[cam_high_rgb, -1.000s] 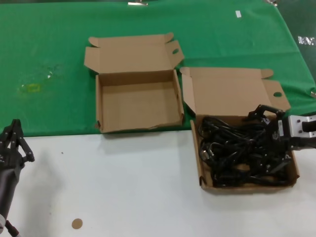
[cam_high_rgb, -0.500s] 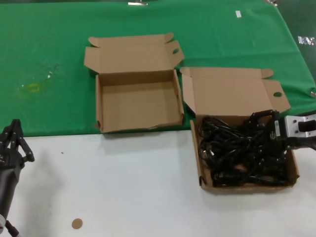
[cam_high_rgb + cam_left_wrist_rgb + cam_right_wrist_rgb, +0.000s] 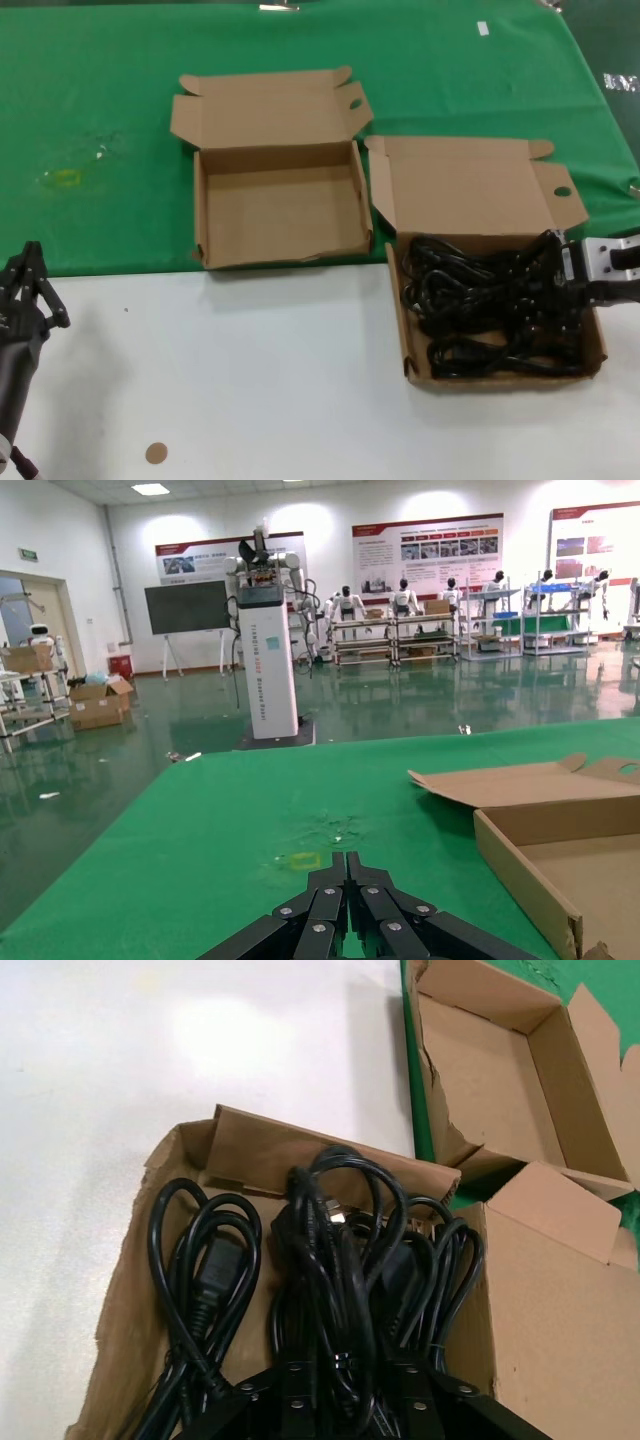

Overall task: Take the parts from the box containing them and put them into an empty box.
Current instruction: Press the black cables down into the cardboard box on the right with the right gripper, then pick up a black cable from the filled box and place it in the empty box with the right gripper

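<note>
The box containing the parts (image 3: 397, 310) stands open at the right, half on the white table, and holds a tangle of black power cables (image 3: 480, 300). My right gripper (image 3: 555, 275) is down in that box at its right side. In the right wrist view its fingers (image 3: 295, 1390) stand either side of a bundle of cables (image 3: 340, 1260) and press on it. The empty box (image 3: 280, 215) lies open on the green cloth to the left of the full one, plain brown inside; the right wrist view shows it too (image 3: 480, 1060). My left gripper (image 3: 30, 290) is shut and empty at the table's left edge.
A green cloth (image 3: 450, 70) covers the far half of the table, with a yellowish stain (image 3: 65, 178) at the left. The near half is white table (image 3: 250, 370) with a small brown disc (image 3: 155, 453). Both lids stand open on the far side.
My right gripper has sunk lower into the cable box and its fingers have drawn together around the cables. The left arm and both boxes have not moved.
</note>
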